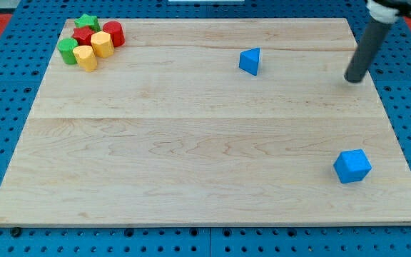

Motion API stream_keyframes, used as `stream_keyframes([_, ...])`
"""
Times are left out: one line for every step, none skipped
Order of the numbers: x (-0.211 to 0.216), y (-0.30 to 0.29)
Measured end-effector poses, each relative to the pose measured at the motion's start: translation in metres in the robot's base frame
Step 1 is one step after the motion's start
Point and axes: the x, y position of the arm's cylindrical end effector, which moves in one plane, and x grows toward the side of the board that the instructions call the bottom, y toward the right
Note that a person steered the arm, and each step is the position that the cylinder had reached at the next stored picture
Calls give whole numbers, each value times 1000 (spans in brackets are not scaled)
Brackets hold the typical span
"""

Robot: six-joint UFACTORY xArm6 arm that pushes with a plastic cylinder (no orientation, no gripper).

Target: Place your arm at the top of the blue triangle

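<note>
Entering from the view's top right, the dark rod is in view up to its white collar, but the arm above it is cut off by the frame's edge and cannot be assessed; the tip (353,79) rests on the board, well to the right of the blue triangle (250,61) and slightly lower. There are no jaws to report, only a plain rod. The board (191,157) is pale, grained wood lying on a blue perforated base (6,86). A blue cube (352,165) sits near the bottom right. At top left cluster a green star (87,22), green cylinder (68,51), red cylinder (113,33), a second red block (83,36) of unclear shape, and two yellow hexagonal blocks (101,44).
</note>
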Motion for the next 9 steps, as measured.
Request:
stream_keyframes([-59, -28])
stream_keyframes([-73, -104])
stream_keyframes([-74, -148])
stream_keyframes([-74, -146])
stream_keyframes([-74, -141])
stream_keyframes([-74, -134])
stream_keyframes([-74, -128])
stream_keyframes([-74, -126])
stream_keyframes([-74, -125])
